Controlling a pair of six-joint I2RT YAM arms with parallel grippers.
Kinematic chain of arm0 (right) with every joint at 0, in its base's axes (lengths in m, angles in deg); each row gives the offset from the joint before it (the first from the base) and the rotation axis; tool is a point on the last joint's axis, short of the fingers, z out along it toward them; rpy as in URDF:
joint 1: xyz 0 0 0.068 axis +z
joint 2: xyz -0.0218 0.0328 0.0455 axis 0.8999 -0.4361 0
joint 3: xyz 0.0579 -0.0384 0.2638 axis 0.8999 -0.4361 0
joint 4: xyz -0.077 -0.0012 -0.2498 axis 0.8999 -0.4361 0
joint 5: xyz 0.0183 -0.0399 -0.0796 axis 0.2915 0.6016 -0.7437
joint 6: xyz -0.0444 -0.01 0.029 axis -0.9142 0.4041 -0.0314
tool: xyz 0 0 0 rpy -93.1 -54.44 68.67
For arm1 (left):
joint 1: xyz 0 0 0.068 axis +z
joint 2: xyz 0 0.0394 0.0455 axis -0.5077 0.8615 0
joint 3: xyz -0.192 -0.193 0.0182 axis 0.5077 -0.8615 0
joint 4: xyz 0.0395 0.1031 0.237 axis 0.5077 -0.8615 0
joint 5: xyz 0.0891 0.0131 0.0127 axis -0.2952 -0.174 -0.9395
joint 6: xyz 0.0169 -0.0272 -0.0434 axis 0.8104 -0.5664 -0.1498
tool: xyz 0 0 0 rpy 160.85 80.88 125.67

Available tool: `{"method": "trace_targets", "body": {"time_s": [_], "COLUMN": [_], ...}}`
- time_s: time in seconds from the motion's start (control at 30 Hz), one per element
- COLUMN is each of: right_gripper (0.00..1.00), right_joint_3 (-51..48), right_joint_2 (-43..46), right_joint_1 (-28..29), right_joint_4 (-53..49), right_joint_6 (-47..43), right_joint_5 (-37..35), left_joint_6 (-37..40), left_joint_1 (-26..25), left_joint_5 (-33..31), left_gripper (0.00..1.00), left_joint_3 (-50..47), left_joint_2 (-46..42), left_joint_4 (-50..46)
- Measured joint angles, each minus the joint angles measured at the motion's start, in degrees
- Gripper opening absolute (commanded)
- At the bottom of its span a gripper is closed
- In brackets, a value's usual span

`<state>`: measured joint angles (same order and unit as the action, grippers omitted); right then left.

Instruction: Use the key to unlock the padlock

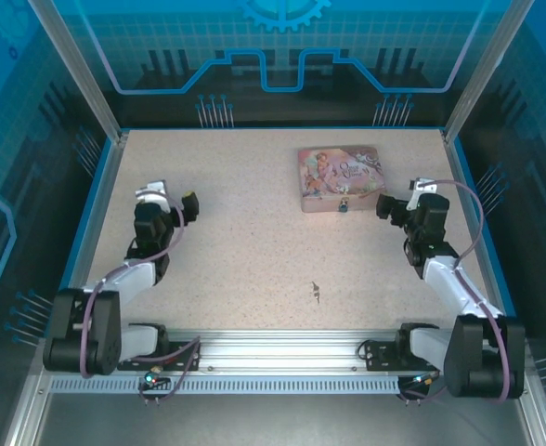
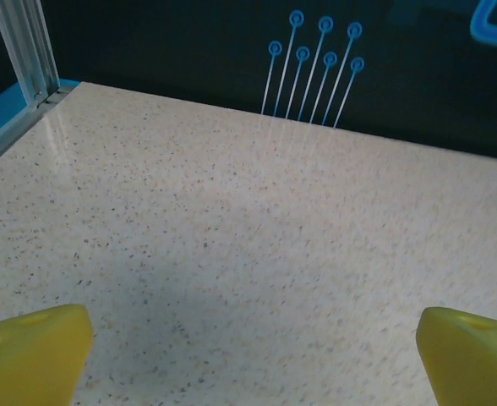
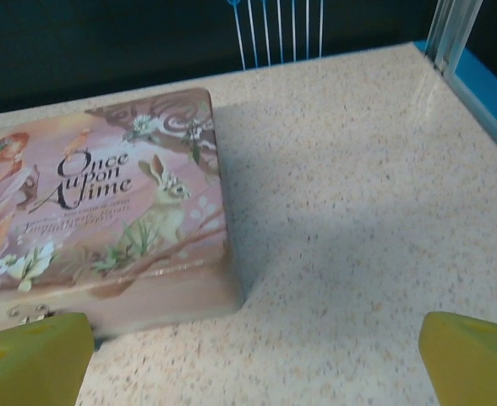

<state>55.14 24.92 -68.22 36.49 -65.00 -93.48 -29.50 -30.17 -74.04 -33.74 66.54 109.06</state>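
Note:
The padlock is a tiny blue speck hanging at the front edge of the pink illustrated tin. The key lies flat on the table, a small thin metal piece well in front of the tin and between the two arms. My right gripper hovers just right of the tin's front corner, open and holding nothing. Its wrist view shows the tin with its metal clasp beside the left yellow finger. My left gripper is open over bare table at the left.
Blue walls and metal frame posts close in the speckled table on three sides. Between the left gripper and the tin lies a wide stretch of bare tabletop. The left wrist view has the back wall and a corner post.

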Motion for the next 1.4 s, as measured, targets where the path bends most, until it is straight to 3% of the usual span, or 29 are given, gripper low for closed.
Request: {"method": "trace_targets", "body": {"time_s": [0.2, 0.3, 0.43, 0.8, 1.17, 1.4], "right_gripper": [1.00, 1.00, 1.00, 0.96, 0.91, 0.74], "right_joint_3": [1.86, 4.48, 9.07, 18.62, 29.55, 32.39], "right_joint_2": [2.12, -1.03, -8.26, -26.01, -41.72, -46.29], "right_joint_1": [-7.61, -13.49, -16.57, -16.61, -10.23, -7.76], "right_joint_4": [-8.09, -8.83, -9.20, -4.52, -1.20, -1.07], "right_joint_6": [6.45, 10.32, 13.68, 18.40, 19.98, 20.48], "right_joint_5": [6.43, 11.65, 17.57, 29.90, 34.21, 35.52], "left_joint_6": [-10.84, -14.78, -18.43, -25.33, -29.75, -30.82], "left_joint_1": [0.04, -0.76, -5.27, -20.28, -25.27, -28.06], "left_joint_5": [6.23, 11.43, 16.59, 26.88, 29.20, 29.27], "left_gripper": [0.99, 0.99, 0.98, 0.94, 0.90, 0.78], "left_joint_3": [15.54, 21.14, 24.94, 41.44, 57.18, 63.93], "left_joint_2": [-0.55, 2.71, 7.91, 28.50, 47.10, 53.77], "left_joint_4": [-17.68, -23.67, -28.59, -29.73, -28.89, -31.04]}}
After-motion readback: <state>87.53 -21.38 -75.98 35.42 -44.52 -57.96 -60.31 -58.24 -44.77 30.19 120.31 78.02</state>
